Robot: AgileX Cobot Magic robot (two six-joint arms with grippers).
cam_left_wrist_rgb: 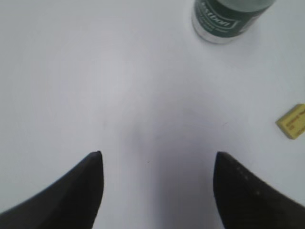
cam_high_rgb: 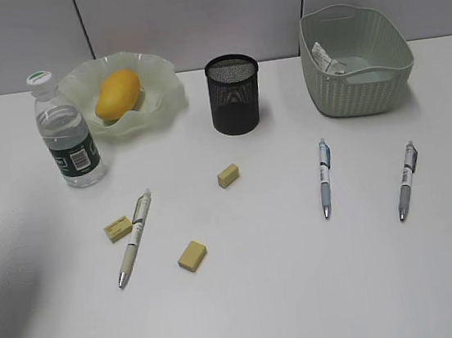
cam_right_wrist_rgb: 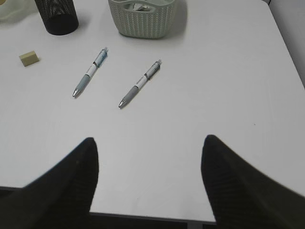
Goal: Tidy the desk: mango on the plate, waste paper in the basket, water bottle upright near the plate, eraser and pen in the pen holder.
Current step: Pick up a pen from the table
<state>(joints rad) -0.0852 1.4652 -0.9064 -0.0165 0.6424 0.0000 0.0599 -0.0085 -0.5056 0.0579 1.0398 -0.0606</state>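
The mango [cam_high_rgb: 117, 93] lies on the plate [cam_high_rgb: 164, 102] (far left), the water bottle [cam_high_rgb: 67, 135] upright beside it; both the left gripper [cam_left_wrist_rgb: 157, 157] and the right gripper [cam_right_wrist_rgb: 148, 142] gape, holding nothing.

The left gripper [cam_left_wrist_rgb: 157, 157] hangs over bare desk [cam_left_wrist_rgb: 119, 86] with its two dark fingers [cam_left_wrist_rgb: 76, 191] spread wide apart and nothing between them. Ahead of it and off toward its right finger stands the bottle [cam_left_wrist_rgb: 228, 19], only its green-labelled base showing. A yellow eraser [cam_left_wrist_rgb: 293, 121] lies beyond the right finger, cut by the frame edge.
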